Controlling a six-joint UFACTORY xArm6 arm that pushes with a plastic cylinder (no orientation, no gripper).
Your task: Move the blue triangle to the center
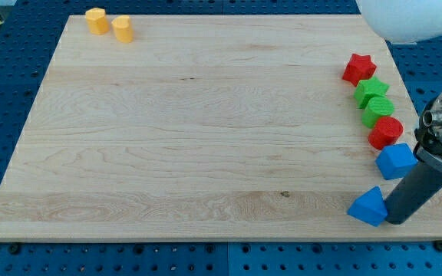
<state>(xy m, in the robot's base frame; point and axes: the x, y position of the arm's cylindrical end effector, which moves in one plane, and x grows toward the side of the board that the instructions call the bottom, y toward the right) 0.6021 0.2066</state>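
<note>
The blue triangle (368,207) lies near the board's bottom right corner. My tip (395,221) rests on the board just to the right of it, touching or nearly touching its right side. The dark rod rises up and to the right from there. A blue cube-like block (397,161) sits just above the triangle, close to the rod's left side.
A column of blocks runs along the right edge: a red star (358,68), a green star (371,91), a green rounded block (378,111), and a red rounded block (386,133). Two yellow blocks (96,20) (122,28) sit at the top left. The wooden board (206,130) lies on a blue pegboard.
</note>
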